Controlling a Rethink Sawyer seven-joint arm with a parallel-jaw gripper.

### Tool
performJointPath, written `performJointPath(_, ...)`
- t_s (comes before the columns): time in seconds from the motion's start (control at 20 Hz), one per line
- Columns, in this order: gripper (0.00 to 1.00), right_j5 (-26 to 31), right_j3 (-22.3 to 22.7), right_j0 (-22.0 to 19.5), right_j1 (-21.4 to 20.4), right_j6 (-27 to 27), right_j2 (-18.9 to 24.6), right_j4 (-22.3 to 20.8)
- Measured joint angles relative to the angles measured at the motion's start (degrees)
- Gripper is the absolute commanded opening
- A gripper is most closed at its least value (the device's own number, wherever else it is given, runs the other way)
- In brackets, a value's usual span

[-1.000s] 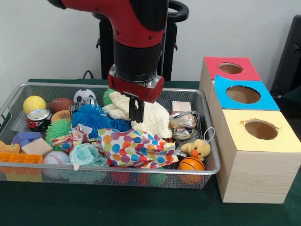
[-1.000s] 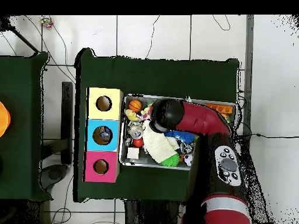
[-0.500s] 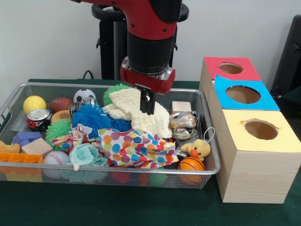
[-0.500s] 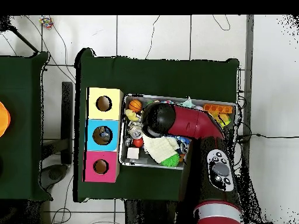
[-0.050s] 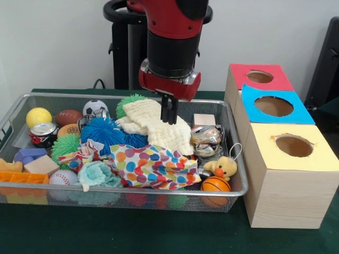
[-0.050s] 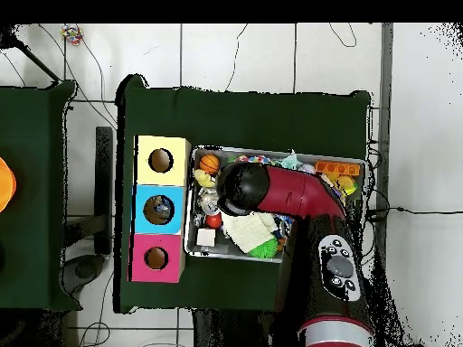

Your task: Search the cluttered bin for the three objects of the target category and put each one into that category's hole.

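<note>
The end effector point(image 5: 169, 110) hangs above the bin's middle with its two dark fingers drawn close together, nearly touching, and nothing between them. Its tips stand just over the cream cloth point(image 5: 159, 128), which lies bunched directly beneath; whether they touch the fabric cannot be told from the front view. In the overhead view the arm's wrist covers this spot and hides the tips.

Just below and toward the camera from the end effector lies the dotted cloth point(image 5: 151, 165), spread over other items. To the picture's left of it sit a blue spiky ball point(image 5: 103, 130), a green spiky ball point(image 5: 64, 144) and a teal cloth point(image 5: 96, 173). To the picture's right are a crushed can point(image 5: 206, 140), a wooden block point(image 5: 204, 119), a plush duck point(image 5: 223, 168) and a small basketball point(image 5: 215, 184). All sit inside the mesh bin point(image 5: 235, 180) on the desk point(image 5: 159, 233).

Further right, beside the bin, stand three boxes with holes: red point(image 5: 260, 77), blue point(image 5: 274, 106) and yellow point(image 5: 294, 145).

The step in hand looks like searching or choosing a grasp, with nothing carried. The target category is not stated; cloths would fit, since three show. If so, the next move calls for spreading the fingers, descending into a raised fold of the cream cloth, pinching, and lifting clear of neighbours before travelling to the matching hole.
</note>
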Motion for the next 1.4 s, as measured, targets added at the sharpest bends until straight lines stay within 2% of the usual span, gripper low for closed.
performJointPath(0.5, 0.00, -1.3, 1.5, 0.0, -0.3, 0.0, 0.0, 0.1)
performJointPath(1.4, 0.00, -10.0, 13.8, 1.0, -0.1, 0.0, 0.0, 1.1)
